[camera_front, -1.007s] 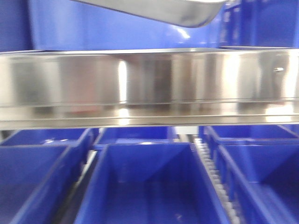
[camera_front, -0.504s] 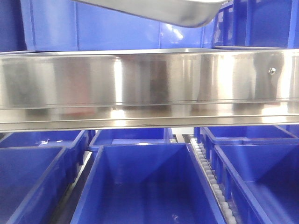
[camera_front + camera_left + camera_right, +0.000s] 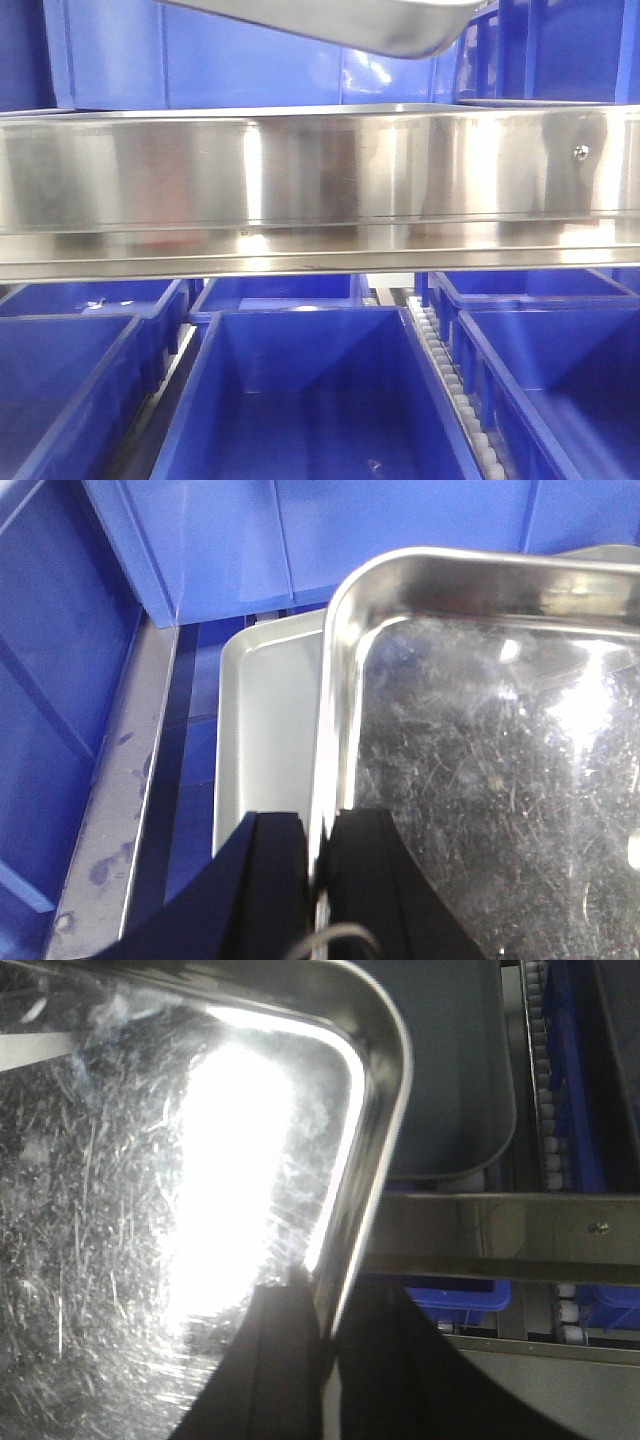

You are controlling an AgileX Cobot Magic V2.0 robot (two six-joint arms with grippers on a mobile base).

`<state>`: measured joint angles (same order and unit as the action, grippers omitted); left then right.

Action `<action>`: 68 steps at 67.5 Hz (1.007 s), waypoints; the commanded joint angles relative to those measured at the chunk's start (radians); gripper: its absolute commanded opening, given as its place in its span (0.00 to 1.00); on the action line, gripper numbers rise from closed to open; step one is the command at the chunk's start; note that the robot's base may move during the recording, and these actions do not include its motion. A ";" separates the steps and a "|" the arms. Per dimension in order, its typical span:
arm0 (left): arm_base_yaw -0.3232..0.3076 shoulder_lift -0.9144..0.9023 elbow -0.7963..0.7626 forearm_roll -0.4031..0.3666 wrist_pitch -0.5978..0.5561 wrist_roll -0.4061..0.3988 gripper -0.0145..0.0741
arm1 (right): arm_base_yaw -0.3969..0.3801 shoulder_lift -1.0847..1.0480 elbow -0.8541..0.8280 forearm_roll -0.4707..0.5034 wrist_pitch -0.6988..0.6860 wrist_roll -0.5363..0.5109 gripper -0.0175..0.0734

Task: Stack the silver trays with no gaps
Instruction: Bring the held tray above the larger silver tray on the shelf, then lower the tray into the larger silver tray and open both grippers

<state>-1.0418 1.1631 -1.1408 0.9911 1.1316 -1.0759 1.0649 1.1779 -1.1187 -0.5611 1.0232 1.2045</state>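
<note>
Left gripper (image 3: 318, 845): clamped on held tray (image 3: 480, 740) rim, near a corner.
Right gripper (image 3: 322, 1335): pinching same tray's rim beside a corner.
Held tray: aloft, tilted, right end lower in front view; partly over lower tray (image 3: 262, 710).
Room: blue bins (image 3: 230, 540) close behind; shelf rail (image 3: 320, 180) below in front.
Long axis: cannot tell.

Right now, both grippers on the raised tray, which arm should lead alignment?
Probably left: the left gripper grips the raised tray with the lower tray in plain sight beside it; the right gripper sees more glare.
</note>
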 commanded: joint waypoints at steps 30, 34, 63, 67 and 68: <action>0.009 0.000 -0.017 -0.137 -0.025 0.002 0.15 | -0.004 -0.012 -0.009 -0.019 -0.061 -0.022 0.19; 0.016 0.000 -0.026 -0.185 -0.029 0.002 0.15 | -0.023 -0.012 -0.009 -0.022 -0.065 -0.042 0.19; 0.264 0.051 -0.051 -0.488 -0.325 0.174 0.15 | -0.275 0.146 -0.240 0.072 -0.154 -0.310 0.19; 0.316 0.072 -0.052 -0.540 -0.363 0.212 0.15 | -0.297 0.178 -0.269 0.097 -0.180 -0.328 0.19; 0.329 0.075 -0.052 -0.545 -0.371 0.220 0.15 | -0.306 0.191 -0.276 0.099 -0.183 -0.328 0.19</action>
<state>-0.7608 1.2164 -1.1824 0.5451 0.8949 -0.9398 0.7839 1.3230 -1.3462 -0.5123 0.9696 0.9233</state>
